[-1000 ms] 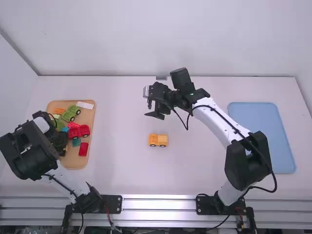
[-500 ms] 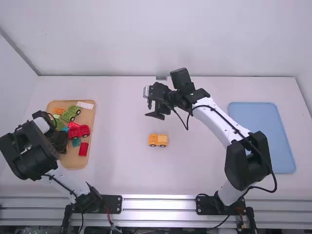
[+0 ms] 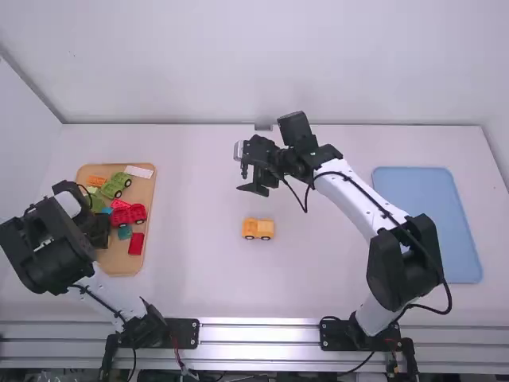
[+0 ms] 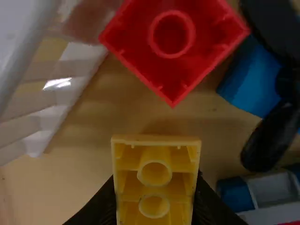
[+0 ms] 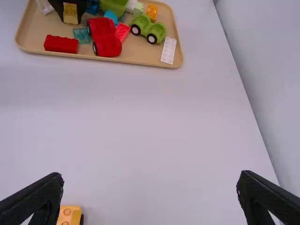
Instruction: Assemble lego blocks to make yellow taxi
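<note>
Shifted slightly: your left gripper [image 3: 100, 240], at the tan tray [image 3: 119, 263], pinching one yellow block [image 4: 157, 183]. Unmoved: your right gripper [image 3: 249, 180], spread; one yellow wheeled piece [image 3: 258, 228].

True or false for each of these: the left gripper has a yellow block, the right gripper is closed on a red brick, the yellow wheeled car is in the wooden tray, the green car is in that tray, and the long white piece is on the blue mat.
The left gripper has a yellow block. True.
The right gripper is closed on a red brick. False: its fingers are open, with nothing between them.
The yellow car is in the wooden tray. False: it stands on the table.
The green car is in that tray. True.
The long white piece is on the blue mat. False: it lies in the wooden tray.
</note>
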`<state>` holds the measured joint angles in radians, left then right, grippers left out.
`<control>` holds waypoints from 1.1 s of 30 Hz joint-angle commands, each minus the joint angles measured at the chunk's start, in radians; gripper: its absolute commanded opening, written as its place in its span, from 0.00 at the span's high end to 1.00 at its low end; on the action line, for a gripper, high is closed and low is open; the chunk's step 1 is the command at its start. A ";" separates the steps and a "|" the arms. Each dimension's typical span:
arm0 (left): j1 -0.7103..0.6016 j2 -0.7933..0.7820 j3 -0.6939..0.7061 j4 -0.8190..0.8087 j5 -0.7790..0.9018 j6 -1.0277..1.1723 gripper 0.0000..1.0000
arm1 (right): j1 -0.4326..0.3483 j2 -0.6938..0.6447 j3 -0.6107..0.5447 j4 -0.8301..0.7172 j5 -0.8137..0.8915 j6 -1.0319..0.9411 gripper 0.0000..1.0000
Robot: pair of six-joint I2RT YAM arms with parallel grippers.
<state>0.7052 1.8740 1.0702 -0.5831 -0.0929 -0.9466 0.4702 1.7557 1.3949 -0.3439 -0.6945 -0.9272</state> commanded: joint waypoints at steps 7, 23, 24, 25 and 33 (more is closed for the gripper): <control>0.008 -0.029 0.089 -0.127 0.026 0.264 0.77 | -0.006 0.004 0.018 -0.003 0.023 0.001 0.01; -0.419 -0.715 -0.364 0.564 0.491 0.739 0.93 | -0.126 0.062 0.018 0.097 -0.194 0.166 0.01; -0.496 -0.733 -0.399 0.651 0.599 0.796 0.95 | -0.147 0.095 0.018 0.136 -0.264 0.225 0.02; -0.496 -0.733 -0.399 0.651 0.599 0.796 0.95 | -0.147 0.095 0.018 0.136 -0.264 0.225 0.02; -0.761 -0.612 -0.417 0.892 0.925 1.126 0.98 | -0.216 0.226 0.018 0.263 -0.867 0.301 0.02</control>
<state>-0.0238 1.2278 0.6525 0.2897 0.6724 0.0189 0.2573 1.9774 1.3949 -0.0872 -1.2995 -0.6483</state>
